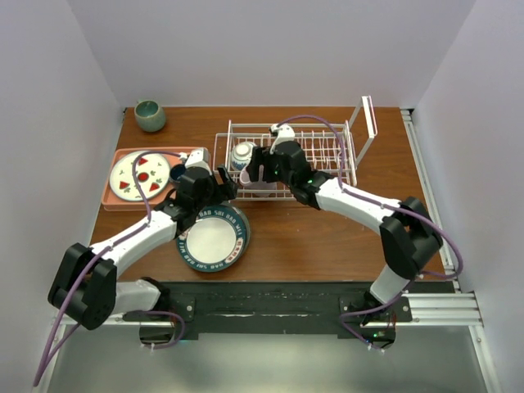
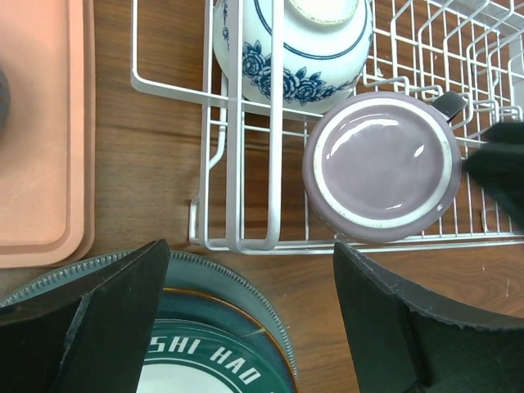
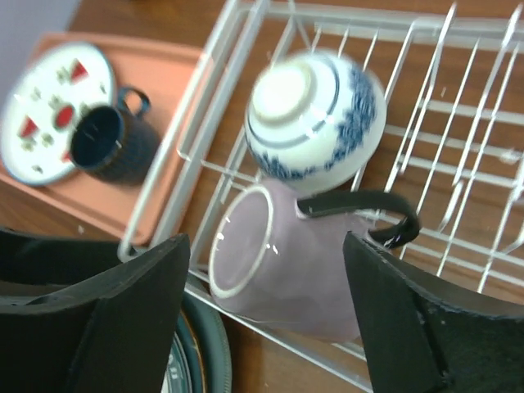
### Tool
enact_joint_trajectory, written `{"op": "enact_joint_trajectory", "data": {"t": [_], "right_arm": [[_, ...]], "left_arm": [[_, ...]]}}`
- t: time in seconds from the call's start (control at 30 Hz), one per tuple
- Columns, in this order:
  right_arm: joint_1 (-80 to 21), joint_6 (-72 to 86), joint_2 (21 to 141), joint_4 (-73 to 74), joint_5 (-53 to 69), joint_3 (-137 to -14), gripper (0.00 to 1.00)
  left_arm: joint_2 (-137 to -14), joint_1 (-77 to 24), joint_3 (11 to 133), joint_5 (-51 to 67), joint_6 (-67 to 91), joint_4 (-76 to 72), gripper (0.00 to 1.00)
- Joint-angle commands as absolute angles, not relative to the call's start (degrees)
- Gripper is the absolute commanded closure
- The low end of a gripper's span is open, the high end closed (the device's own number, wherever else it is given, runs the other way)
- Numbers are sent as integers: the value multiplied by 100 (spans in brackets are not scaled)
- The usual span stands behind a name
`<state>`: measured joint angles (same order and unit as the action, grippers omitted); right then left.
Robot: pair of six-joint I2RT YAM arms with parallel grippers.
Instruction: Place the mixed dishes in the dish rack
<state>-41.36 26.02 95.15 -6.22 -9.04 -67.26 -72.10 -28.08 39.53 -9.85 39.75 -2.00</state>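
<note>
Left end effector (image 1: 219,190), seen from overhead, hangs by the corner of the white wire dish rack (image 1: 327,155); the right end effector (image 1: 262,173) is over the rack.

Left wrist: the jaws are wide and empty. A large white plate with lettered teal rim (image 2: 209,352) lies flat on the worktop (image 2: 164,164) just beneath. A pinkish-mauve mug (image 2: 381,164) and a blue-and-white patterned bowl (image 2: 299,49) sit racked ahead.

Right wrist: the jaws are wide and empty, above the mug.

The plate is likely stiff, glossy and breakable, so pinch its rim.

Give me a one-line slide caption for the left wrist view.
Open left gripper by the lettered plate, facing the mug and patterned bowl in the dish rack.
</note>
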Motion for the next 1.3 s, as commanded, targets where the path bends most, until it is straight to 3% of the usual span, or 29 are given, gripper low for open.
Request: {"op": "enact_joint_trajectory", "data": {"t": [0.0, 0.47, 0.87, 1.07, 1.27], "right_arm": [[-4210, 2909, 9808, -97, -712, -6970, 27], [-4210, 3489, 9212, 598, -1441, -6127, 59], [-4193, 4016, 9377, 791, -1687, -6160, 64], [-4069, 4587, 9843, 633, -1161, -6477, 80], [-4069, 4878, 9546, 509, -1046, -5986, 80]], "left_arm": [[-7242, -2751, 4157, -1256, 3902, -351, 13], [-7620, -2751, 4096, -1424, 3902, -492, 14], [-7708, -2751, 4131, -1406, 3902, -501, 14], [-7726, -2751, 4131, -1371, 3902, -483, 14], [-7708, -2751, 4157, -1310, 3885, -475, 14]]}}
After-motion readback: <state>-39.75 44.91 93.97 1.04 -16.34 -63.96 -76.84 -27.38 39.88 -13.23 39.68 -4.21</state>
